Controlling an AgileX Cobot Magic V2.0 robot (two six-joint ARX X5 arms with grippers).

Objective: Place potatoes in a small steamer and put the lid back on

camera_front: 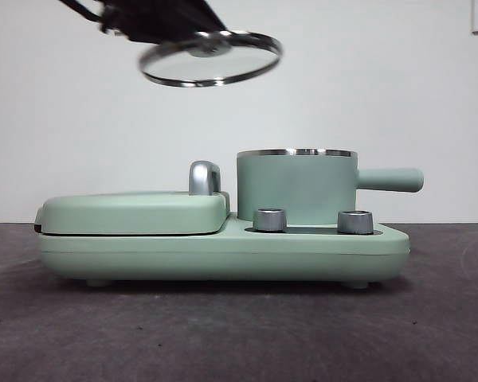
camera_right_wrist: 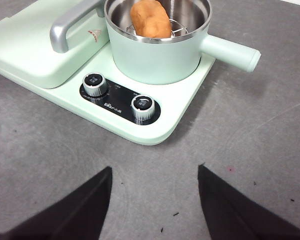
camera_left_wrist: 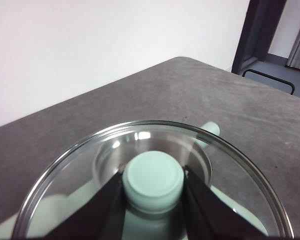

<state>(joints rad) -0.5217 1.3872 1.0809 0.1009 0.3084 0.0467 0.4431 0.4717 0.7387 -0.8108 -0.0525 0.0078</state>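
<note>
lid (camera_front: 210,59) is up in my left claw (camera_left_wrist: 153,186), jaws clamped on its mint knob (camera_left_wrist: 153,181), glass disc tilted and hanging high above the cooker, off to the griddle side of the small steamer (camera_front: 296,187), well apart from it. potato (camera_right_wrist: 150,19) already sits inside the steamer on the wire rack, so step 1 looks done & i'm on the lid-back-on part. my right claw (camera_right_wrist: 155,200) waits high over the surface in front of the knobs, jaws wide, holding nothing. next, i reckon: carry the lid across till it's centred over the steel rim (camera_front: 296,152), level it out, lower straight down w/o catching the rim edge or the side handle (camera_front: 390,179), then let go
</note>
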